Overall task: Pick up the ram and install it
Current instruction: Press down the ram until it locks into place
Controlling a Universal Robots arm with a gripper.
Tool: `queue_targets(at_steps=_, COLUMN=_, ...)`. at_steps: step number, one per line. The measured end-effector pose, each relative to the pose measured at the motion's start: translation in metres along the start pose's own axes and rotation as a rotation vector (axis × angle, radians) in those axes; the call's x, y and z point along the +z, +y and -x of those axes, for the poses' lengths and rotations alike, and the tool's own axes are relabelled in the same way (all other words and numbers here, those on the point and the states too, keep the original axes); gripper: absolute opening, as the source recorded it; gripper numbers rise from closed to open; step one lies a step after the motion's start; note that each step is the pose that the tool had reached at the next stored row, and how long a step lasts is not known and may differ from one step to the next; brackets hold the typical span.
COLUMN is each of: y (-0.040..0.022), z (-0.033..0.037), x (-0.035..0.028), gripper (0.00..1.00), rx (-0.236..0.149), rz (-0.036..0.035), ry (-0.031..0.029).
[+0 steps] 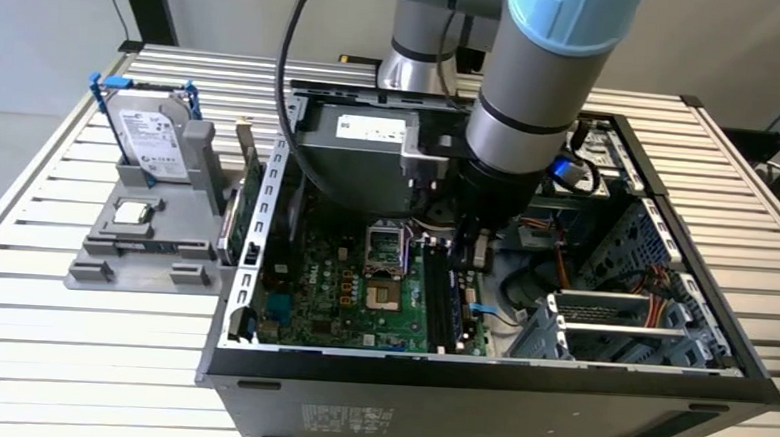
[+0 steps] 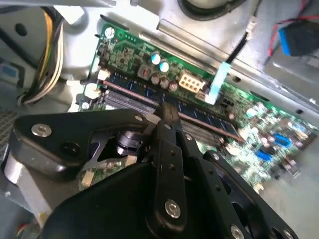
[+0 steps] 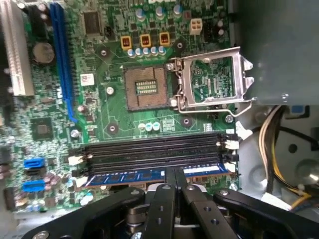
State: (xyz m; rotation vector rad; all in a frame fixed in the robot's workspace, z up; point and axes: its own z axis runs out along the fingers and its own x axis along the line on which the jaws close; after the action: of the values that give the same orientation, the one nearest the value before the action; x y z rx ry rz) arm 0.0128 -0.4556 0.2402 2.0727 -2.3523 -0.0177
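- Now at the install step: gripper (image 3: 174,175) closed on the ram (image 3: 134,176), which sits along the outermost motherboard slot (image 3: 149,154) in both wrist views.
- Judged: a straight, even press is needed until the white end latches (image 3: 230,144) clip.

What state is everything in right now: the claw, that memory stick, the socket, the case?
gripper: shut on the ram.
ram: lying along the outermost memory slot, held at its middle.
other memory slots: empty.
processor socket: empty, its metal cover flipped open.
computer case: side open.
hard drive: standing in a grey holder.
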Motion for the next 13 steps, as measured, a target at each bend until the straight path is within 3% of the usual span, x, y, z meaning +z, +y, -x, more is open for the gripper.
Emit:
queue_targets(at_steps=4, y=0.0002, z=0.0000, x=-0.0164, gripper=0.00, rx=0.000, rz=0.0000, ry=0.0003)
queue_targets(at_steps=11, y=-0.0031, z=-0.0013, x=-0.0160, gripper=0.00, rx=0.000, rz=-0.0001, ry=0.0014)
queue_targets(at_steps=13, y=-0.0050, z=-0.0027, x=-0.0151, gripper=0.00, rx=0.000, rz=-0.0005, ry=0.0042)
